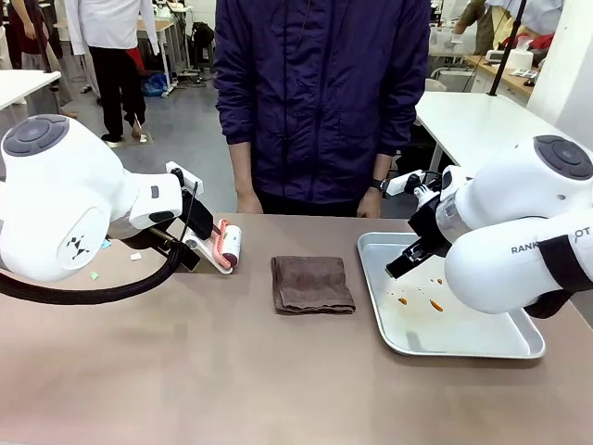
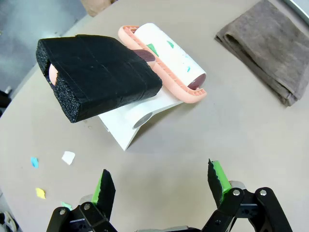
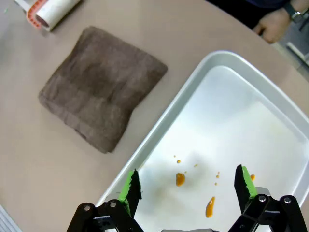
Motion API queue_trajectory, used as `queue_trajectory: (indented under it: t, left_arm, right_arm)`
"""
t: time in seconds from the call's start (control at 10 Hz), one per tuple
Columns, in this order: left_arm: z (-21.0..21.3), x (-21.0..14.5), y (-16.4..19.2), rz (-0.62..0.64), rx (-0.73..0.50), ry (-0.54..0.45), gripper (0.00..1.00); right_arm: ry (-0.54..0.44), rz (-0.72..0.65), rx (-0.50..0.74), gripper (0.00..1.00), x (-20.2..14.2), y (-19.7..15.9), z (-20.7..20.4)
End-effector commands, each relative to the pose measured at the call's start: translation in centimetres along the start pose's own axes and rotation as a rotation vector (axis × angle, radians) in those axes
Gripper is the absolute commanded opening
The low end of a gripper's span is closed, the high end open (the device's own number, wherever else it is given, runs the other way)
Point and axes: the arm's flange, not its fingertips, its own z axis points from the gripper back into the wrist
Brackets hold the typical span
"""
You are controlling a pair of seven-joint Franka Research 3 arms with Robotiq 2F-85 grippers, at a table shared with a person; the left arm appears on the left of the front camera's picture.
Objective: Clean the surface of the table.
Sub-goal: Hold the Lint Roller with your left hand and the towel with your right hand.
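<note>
1. Your left gripper (image 2: 161,181) has its jaws spread wide. The green pads (image 2: 221,176) hold nothing and touch nothing.
2. It hovers over bare table (image 1: 232,371), just near of the lint roller (image 2: 169,53). There's a clear gap between the fingertips and the roller.
3. The roller has a white sheet with coloured specks stuck to it and a pink frame. It leans on a white stand (image 2: 140,116), and a black foam block (image 2: 96,75) covers its handle end. It sits on the left part of the table.
4. A few paper scraps (image 2: 68,157) lie on the table left of the left gripper in its wrist view.
5. Your right gripper (image 3: 187,183) is also fully open, with the pads (image 3: 129,188) empty and out of contact.
6. It hangs above the left part of the metal tray (image 1: 463,352). Orange spots (image 3: 180,179) lie on the tray floor between the fingers.
7. The tray lies flat on the right part of the table.
8. A folded brown cloth (image 1: 311,283) lies on the table between roller and tray, apart from both.
9. The table spans the whole front view, with a taupe-brown top.
10. The person stands at the far edge, with both hands at the table edge.
</note>
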Motion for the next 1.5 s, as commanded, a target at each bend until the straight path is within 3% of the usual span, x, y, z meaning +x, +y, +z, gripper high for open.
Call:
queue_trajectory:
  t: [0.0, 0.7, 0.9, 1.0, 1.1, 1.2, 1.3, 1.4]
  left_arm:
    - [0.0, 0.0, 0.0, 0.000, 0.000, 0.000, 1.00]
    - [0.0, 0.0, 0.0, 0.000, 0.000, 0.000, 1.00]
    - [3.5, -1.1, 0.9, 0.062, -0.175, 0.122, 1.00]
    - [5.5, -1.7, 1.3, 0.145, -0.240, 0.205, 1.00]
    - [7.6, -2.6, 2.1, 0.209, -0.369, 0.186, 1.00]
    - [9.2, -3.5, 3.2, 0.245, -0.483, 0.160, 1.00]
    - [10.3, -4.6, 4.5, 0.288, -0.583, 0.111, 1.00]
    - [11.2, -5.8, 6.3, 0.355, -0.712, 0.025, 1.00]
  right_arm:
    - [0.000, -0.001, 0.000, 1.00, 0.0, 0.0, 0.0]
    - [0.025, 0.015, 0.030, 1.00, -0.5, -0.4, 0.6]
    - [0.106, -0.068, 0.184, 1.00, -1.3, -2.0, 3.0]
    - [0.163, -0.199, 0.214, 1.00, -1.5, -2.8, 4.6]
    - [0.173, -0.379, 0.297, 1.00, -2.0, -4.1, 6.3]
    - [0.191, -0.477, 0.395, 1.00, -3.0, -5.4, 7.4]
    - [0.219, -0.537, 0.578, 1.00, -4.4, -6.6, 8.4]
    - [0.249, -0.633, 0.673, 1.00, -6.1, -7.8, 9.0]
